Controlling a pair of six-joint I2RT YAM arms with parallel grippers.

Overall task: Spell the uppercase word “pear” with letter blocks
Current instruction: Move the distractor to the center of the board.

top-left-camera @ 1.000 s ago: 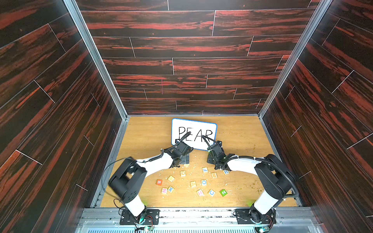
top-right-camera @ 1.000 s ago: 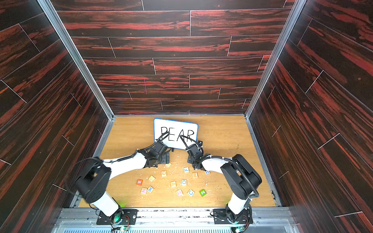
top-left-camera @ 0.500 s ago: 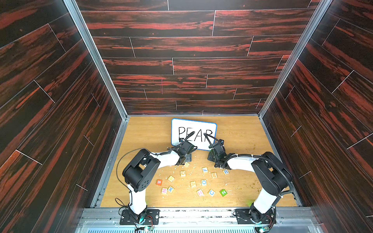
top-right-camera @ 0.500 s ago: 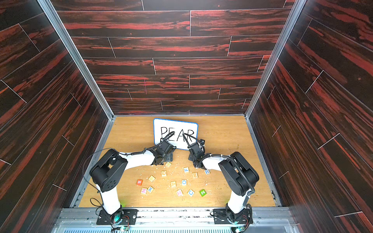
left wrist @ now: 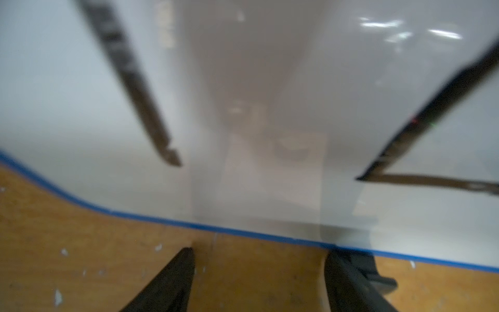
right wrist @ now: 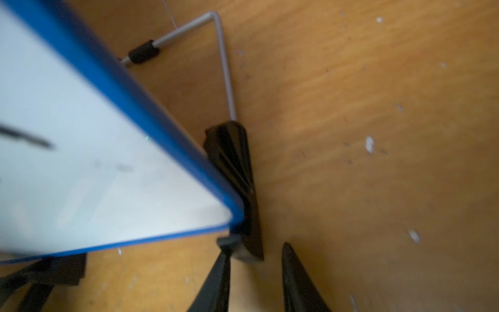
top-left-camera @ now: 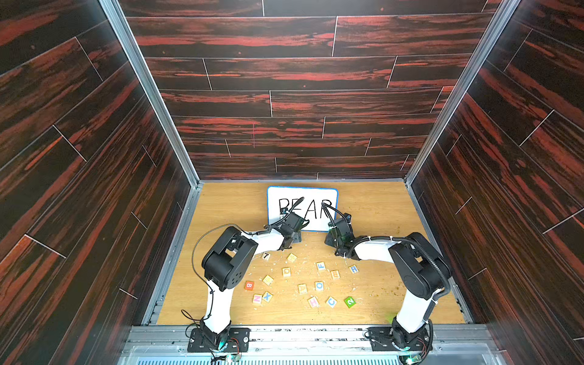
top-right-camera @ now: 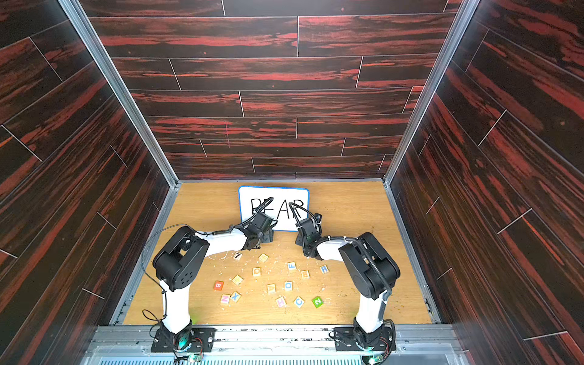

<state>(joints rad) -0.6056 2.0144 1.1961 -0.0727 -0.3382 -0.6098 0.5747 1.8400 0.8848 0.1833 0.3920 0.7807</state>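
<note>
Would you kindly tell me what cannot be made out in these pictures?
Pale block beside the 7 block: letter too small in both top views.

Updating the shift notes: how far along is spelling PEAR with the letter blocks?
Done: no placed letters show yet. In hand: the left gripper is open and empty at the foot of the whiteboard; the right gripper is shut beside its corner, holding nothing. To do: the E block, A block and R block lie scattered, unplaced.
</note>
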